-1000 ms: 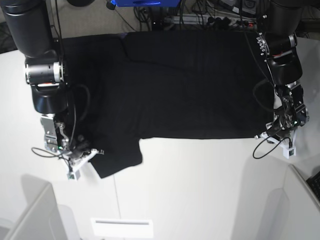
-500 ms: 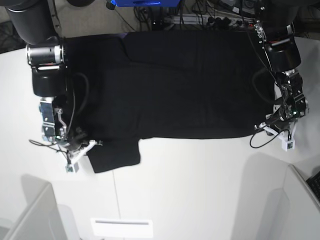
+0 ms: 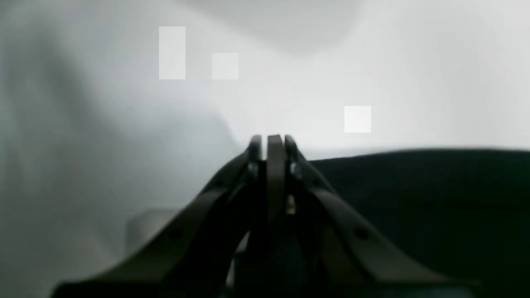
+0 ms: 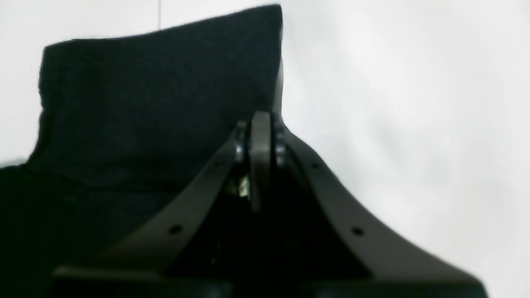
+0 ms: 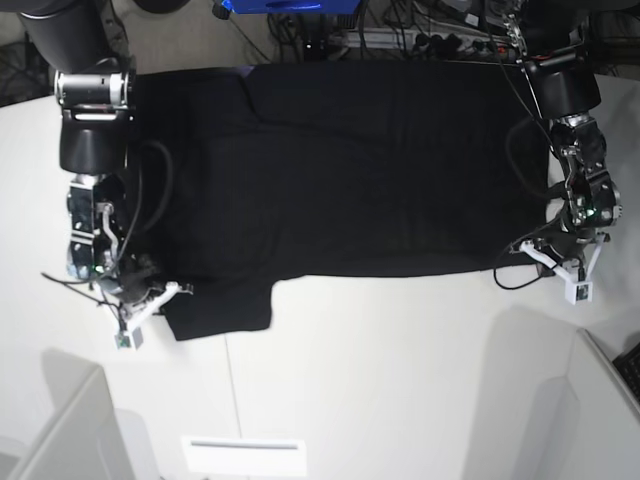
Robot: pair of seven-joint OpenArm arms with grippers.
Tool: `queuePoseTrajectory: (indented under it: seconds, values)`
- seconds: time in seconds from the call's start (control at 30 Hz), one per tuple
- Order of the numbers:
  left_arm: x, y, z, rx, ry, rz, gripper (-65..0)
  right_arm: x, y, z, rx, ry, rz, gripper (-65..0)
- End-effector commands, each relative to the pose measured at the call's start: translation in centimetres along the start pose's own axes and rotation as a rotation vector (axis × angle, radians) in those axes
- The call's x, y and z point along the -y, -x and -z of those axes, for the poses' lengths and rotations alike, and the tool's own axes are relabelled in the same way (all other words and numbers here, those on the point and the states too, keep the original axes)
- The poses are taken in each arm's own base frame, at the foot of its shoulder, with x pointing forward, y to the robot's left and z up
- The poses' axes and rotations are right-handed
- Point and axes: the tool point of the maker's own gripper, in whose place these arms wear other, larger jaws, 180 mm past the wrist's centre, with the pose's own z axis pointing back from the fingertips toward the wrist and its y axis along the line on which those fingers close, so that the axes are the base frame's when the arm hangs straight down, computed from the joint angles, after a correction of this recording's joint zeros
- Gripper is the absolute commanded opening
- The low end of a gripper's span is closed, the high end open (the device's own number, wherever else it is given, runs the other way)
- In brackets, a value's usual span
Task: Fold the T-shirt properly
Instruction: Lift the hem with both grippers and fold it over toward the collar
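T-shirt (image 5: 350, 170): black, spread flat across the far half of the white table (image 5: 400, 380), reaching from the left arm's side on the right of the base view to the right arm's side on its left. Near edge straight for most of its width, then stepping down at the left into a short sleeve (image 5: 220, 305) that juts toward the near side. Faint diagonal crease across the far left part of the cloth.

Right gripper (image 5: 150, 300), at the left of the base view, low beside the sleeve's outer corner. Jaws pressed together in the right wrist view (image 4: 261, 124), tips right at the sleeve's edge; black cloth filling the left of that view, white table to the right. Hard to say whether any fabric is pinched between the tips: cannot tell.

Left gripper (image 5: 562, 268), at the right of the base view, low by the shirt's near right corner. Jaws likewise closed in the left wrist view (image 3: 273, 145), black cloth lying to the right and below, blurred white table beyond. Whether an edge of the cloth is caught there: cannot tell.

Cables and a power strip (image 5: 400, 40) past the far edge of the table.
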Motion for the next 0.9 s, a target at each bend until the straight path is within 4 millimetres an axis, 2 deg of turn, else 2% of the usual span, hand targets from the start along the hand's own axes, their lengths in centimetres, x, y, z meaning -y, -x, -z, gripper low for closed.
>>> queuePoseTrajectory:
  seconds: [0.0, 0.17, 0.23, 0.3, 0.4, 0.67, 0.8, 0.87]
  values:
    - [-0.3, -2.0, -0.8, 0.046, -0.003, 0.008, -65.0, 0.4, -2.4, -0.6, 0.062, 0.006, -0.003, -65.0]
    - [0.9, -3.2, -2.2, 0.064, 0.035, 0.037, -65.0, -0.1, -2.2, -1.3, 0.074, 0.002, -0.021, -65.0]
    - [1.1, -3.3, -2.5, 0.058, 0.043, 0.048, -65.0, 0.6, -2.4, -1.9, 0.086, 0.013, -0.002, -65.0]
    - [1.2, -3.0, -3.1, 0.05, 0.038, 0.066, -65.0, 1.6, -2.5, -2.7, 0.097, 0.032, 0.028, -65.0]
    - [1.4, -3.3, -4.2, 0.073, 0.032, 0.101, -65.0, 2.2, -2.5, -3.4, 0.1, 0.043, 0.04, -65.0]
    - [1.6, -2.0, -5.7, 0.069, 0.025, 0.146, -65.0, 1.7, -1.2, -4.3, 0.094, 0.043, 0.016, -65.0]
    - [2.0, -2.4, -6.4, 0.09, 0.029, 0.173, -65.0, 1.5, -0.7, -4.9, 0.078, 0.043, 0.004, -65.0]
    - [2.1, -2.6, -6.8, 0.093, 0.029, 0.186, -65.0, 2.2, -0.9, -5.6, 0.096, 0.058, 0.018, -65.0]
